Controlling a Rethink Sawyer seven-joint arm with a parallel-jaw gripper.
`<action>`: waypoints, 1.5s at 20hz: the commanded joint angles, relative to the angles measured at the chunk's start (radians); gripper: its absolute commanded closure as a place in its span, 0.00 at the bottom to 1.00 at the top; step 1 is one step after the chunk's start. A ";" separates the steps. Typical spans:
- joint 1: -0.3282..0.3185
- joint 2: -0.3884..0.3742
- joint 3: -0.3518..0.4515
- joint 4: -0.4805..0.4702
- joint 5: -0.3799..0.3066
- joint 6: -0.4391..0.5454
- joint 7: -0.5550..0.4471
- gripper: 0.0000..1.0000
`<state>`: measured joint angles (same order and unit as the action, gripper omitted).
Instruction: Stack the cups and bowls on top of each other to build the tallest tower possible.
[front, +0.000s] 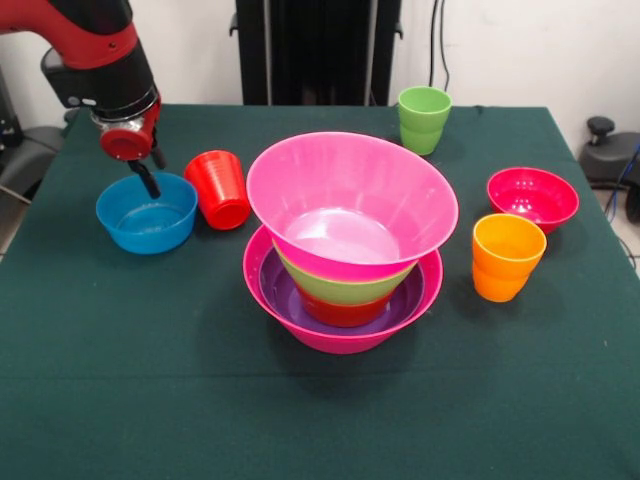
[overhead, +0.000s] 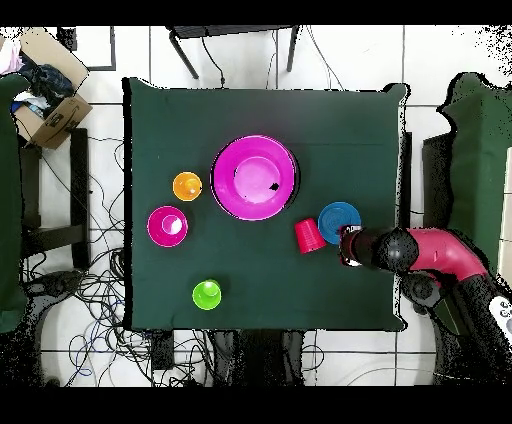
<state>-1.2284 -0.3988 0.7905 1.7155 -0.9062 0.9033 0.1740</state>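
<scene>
- Five bowls nest in the tower (front: 345, 270) mid-table, pink bowl (front: 350, 205) tilted on top; probably light, glossy, slippery.
- Orange cup (front: 506, 256) and crimson bowl (front: 532, 198) sit apart beside the tower; open cloth around them.
- Blue bowl (front: 146, 212) holds the gripper (front: 148, 182) tip; fingers are apart. Best grabbed by the rim.
- Red cup (front: 220, 188) lies tipped just beside it; tight there.
- Green cup (front: 424, 119) stands near the table's (front: 120, 400) far edge.

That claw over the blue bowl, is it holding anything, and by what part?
No: the claw reaches down into the blue bowl, near its rim, but no grip shows.
</scene>
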 joint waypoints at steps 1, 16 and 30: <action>0.045 0.042 -0.037 -0.039 -0.072 -0.087 -0.038 0.00; 0.070 0.078 -0.121 -0.069 -0.075 -0.128 0.050 0.00; 0.054 0.111 -0.108 -0.054 -0.071 -0.179 0.003 0.00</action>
<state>-1.2192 -0.3461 0.7257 1.7131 -0.9091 0.8048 0.1740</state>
